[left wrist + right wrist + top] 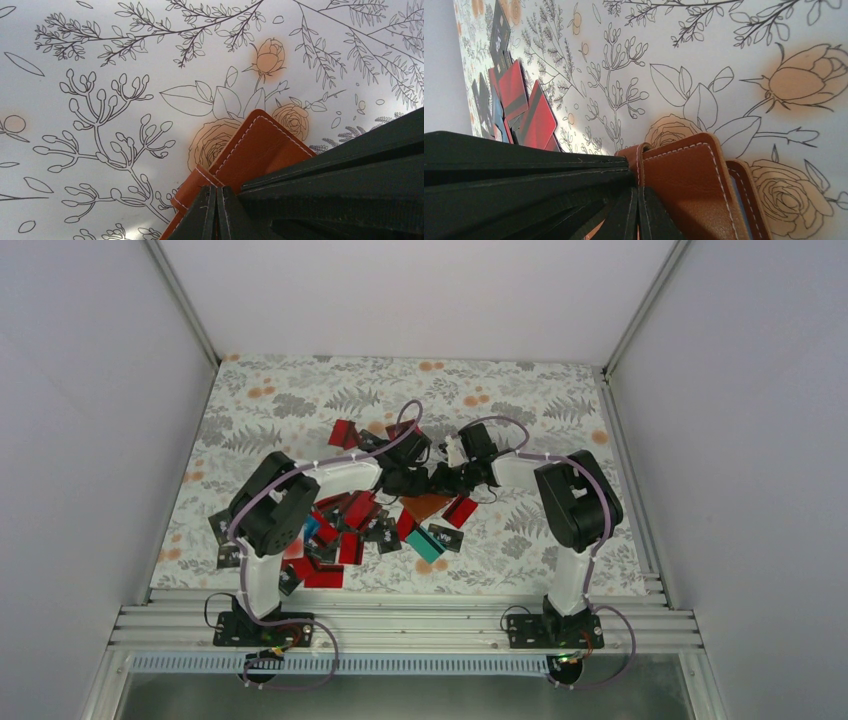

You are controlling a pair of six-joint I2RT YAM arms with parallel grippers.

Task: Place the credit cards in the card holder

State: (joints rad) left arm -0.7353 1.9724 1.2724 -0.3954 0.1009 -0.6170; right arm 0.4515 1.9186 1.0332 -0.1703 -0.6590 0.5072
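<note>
You're at the opening step. Both arms meet mid-table over the card holder (428, 506), which lies on the floral cloth (300, 390) just right of the card pile. No card is in it yet, as far as these views show.

Left gripper (216, 202): jaws together, w/ the holder's stitched brown edge running straight into the tips. That reads as a pinch on one flap. Right gripper (638, 202): jaws likewise closed, tips at the stitched corner from the other side, so prob. clamped on the opposite flap. The fingers themselves hide whether leather actually sits between the pads in both wrist views, so treat the grip as likely, not certain.

The credit cards (335, 530) lie loose and overlapping, mostly red and black, under and beside the left arm. A teal one (424, 545) sits just on the near side of the holder and is the closest candidate.

Next move, imo: pull the two flaps apart so the pockets face up. Then one hand must pin the holder open while the other goes for a card. Watch the handover, since w/ one side freed the fold may spring shut. The cards are thin and flat on cloth, so pick one that overlaps another to get a finger under its edge.
</note>
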